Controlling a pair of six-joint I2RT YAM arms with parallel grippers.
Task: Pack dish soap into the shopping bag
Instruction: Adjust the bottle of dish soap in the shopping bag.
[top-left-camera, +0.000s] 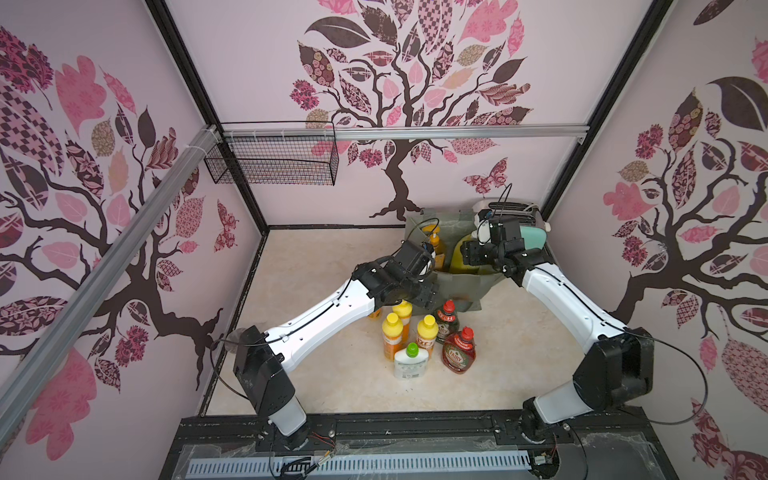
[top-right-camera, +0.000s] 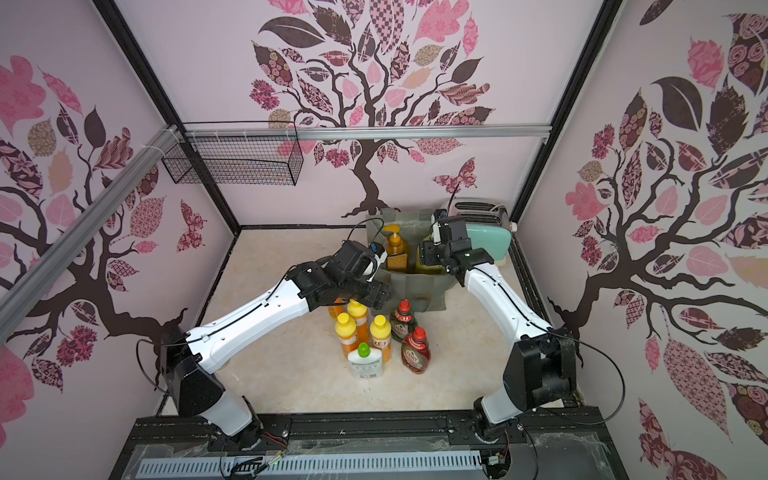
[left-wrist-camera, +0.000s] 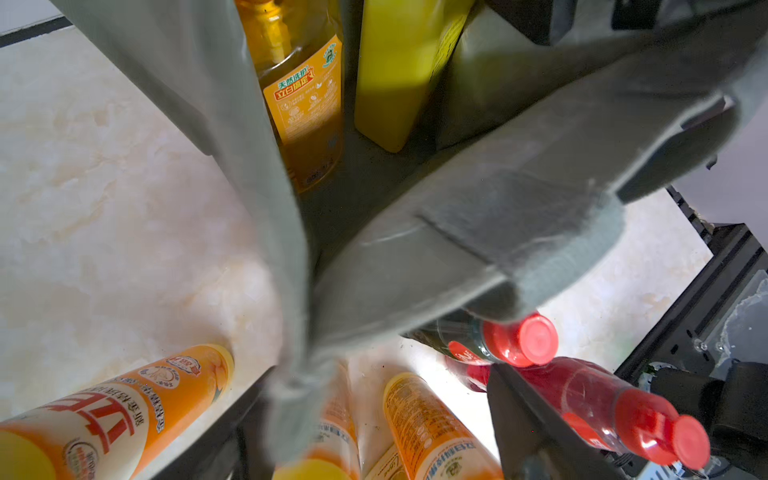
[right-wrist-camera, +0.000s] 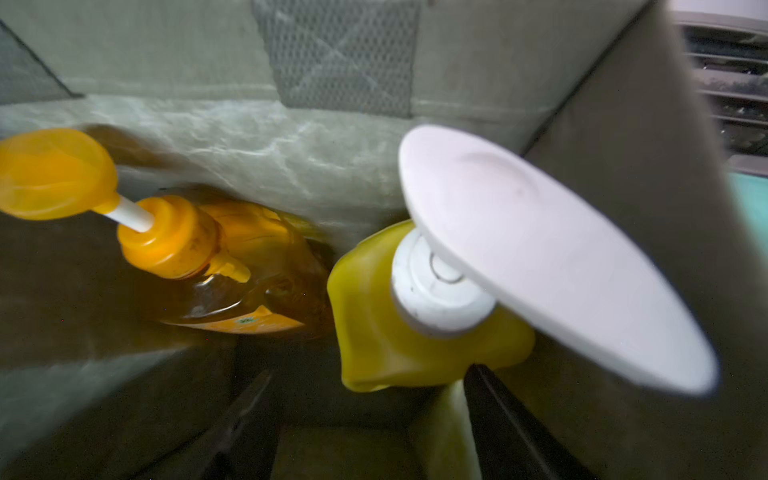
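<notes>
black wire basket (top-left-camera: 274, 161); mint toaster (top-left-camera: 533, 237)

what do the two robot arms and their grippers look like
The left arm and right arm each have long glossy white shells between boxy black joint housings. Thin black cables run along the shells and loop free near the bases. The left gripper and right gripper are black and blocky with flat dark fingers. No markings are legible.

Fourth orange bottle (top-right-camera: 336, 311) mostly under left arm (top-right-camera: 257, 316).
</notes>
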